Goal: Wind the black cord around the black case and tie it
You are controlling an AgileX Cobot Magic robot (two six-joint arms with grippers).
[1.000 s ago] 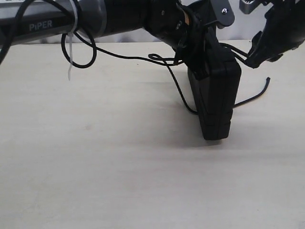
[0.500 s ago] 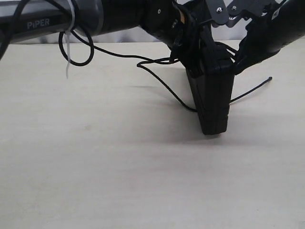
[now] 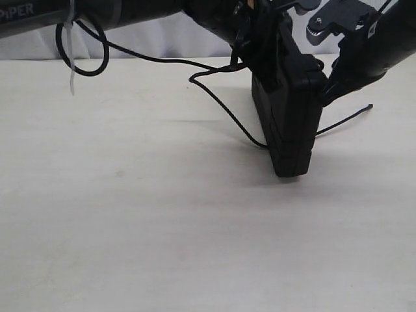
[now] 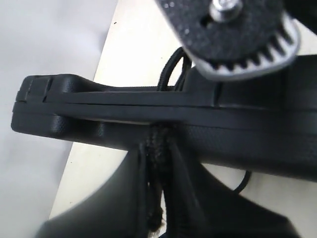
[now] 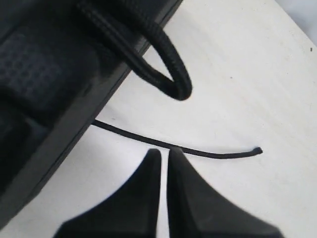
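Right end effector [image 5: 161,154] has closed beside black case [image 3: 292,123], apparently empty | left end effector [image 4: 158,144] nearly shut, pinching black cord [image 5: 178,88] atop case; case upright on bench [image 3: 130,227] | risk: tail missed, wrap slackens, case topples.

The matte black case [image 3: 289,123] is stood on a narrow end near the far edge of the surface [image 3: 162,214], slightly tilted. The thin braided black cord [image 3: 224,110] is passed over its top, with one stretch sloping to its foot and the free end trailing toward the right edge.
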